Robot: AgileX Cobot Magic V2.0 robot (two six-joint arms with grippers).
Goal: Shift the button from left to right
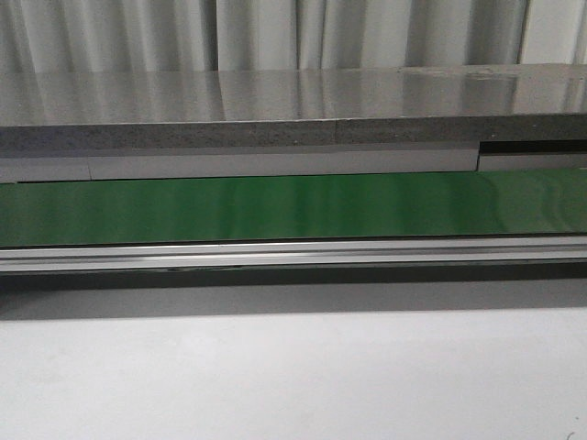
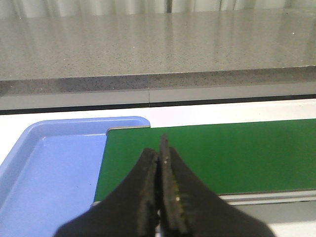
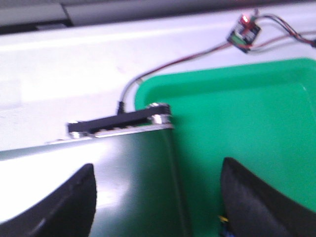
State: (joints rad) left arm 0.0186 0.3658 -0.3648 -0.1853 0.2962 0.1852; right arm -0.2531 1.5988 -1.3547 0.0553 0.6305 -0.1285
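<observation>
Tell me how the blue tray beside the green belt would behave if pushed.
The blue tray looks thin, shallow and bare where visible, so it is probably light. On the smooth white table it would likely slide, not tip. The green belt overlaps its corner and might catch it.

belt (image 1: pixel 293 209): 1 | blue tray (image 2: pixel 44 173): 1 | green tray (image 3: pixel 256 113): 1 | sensor board (image 3: pixel 244 32): 1, blurred | buttons: none clearly seen

The button cannot be made out in any view; one tiny, blurred yellow speck (image 3: pixel 223 217) is too unclear to identify.
</observation>
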